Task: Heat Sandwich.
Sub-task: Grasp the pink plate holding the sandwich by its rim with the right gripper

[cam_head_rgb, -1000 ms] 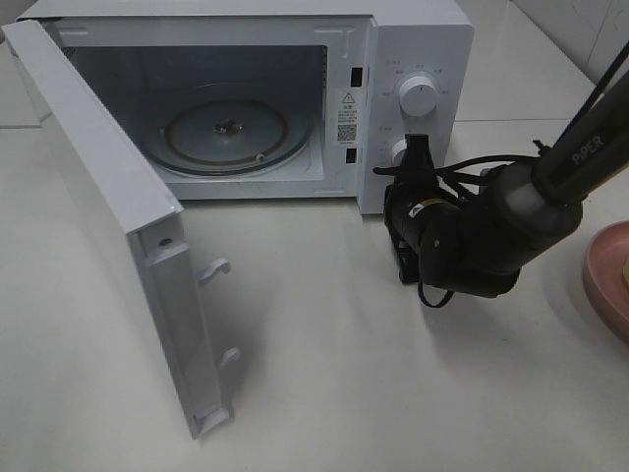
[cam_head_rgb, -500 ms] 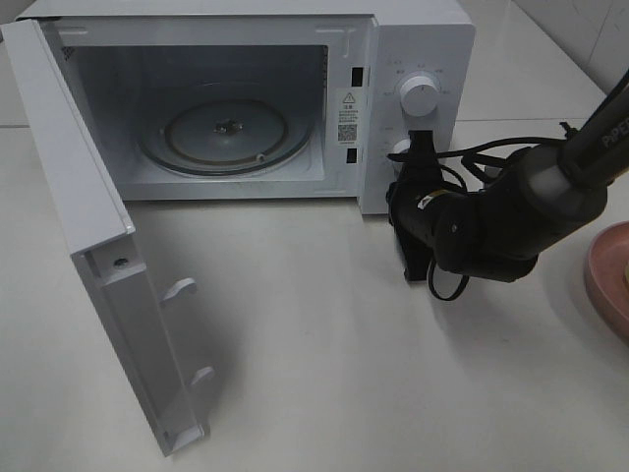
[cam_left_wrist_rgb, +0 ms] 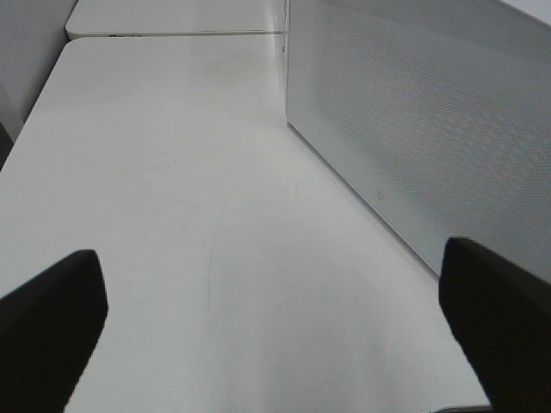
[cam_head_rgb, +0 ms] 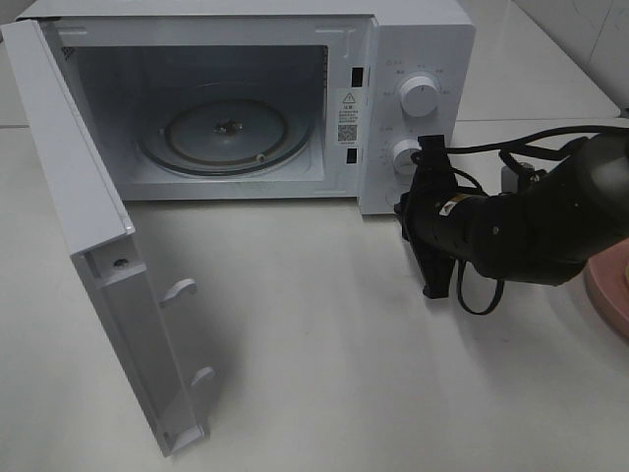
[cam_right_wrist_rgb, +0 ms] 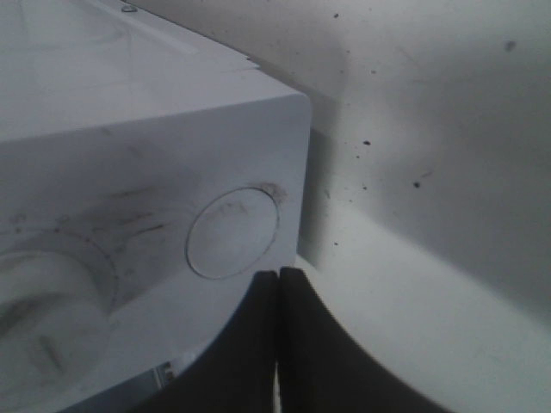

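Note:
The sandwich is out of view. The white microwave [cam_head_rgb: 423,39] stands at the back with its door [cam_head_rgb: 88,236] swung wide open to the left and its glass turntable [cam_head_rgb: 224,133] bare. My right gripper [cam_head_rgb: 403,210] is shut on nothing, just in front of the lower part of the control panel. In the right wrist view its fingers [cam_right_wrist_rgb: 277,288] are pressed together beside a round button [cam_right_wrist_rgb: 232,232] on the panel. My left gripper [cam_left_wrist_rgb: 275,331] is open over bare table beside the door's outer face [cam_left_wrist_rgb: 430,129]; the exterior view does not show it.
The rim of a salmon-pink plate [cam_head_rgb: 607,290] shows at the right edge, behind my right arm. Two knobs [cam_head_rgb: 420,96] sit on the panel. Black cables trail from the right arm. The open door stands out over the table's left front.
The microwave door has swung further open to the left. My right gripper has stayed close to the control panel, still shut.

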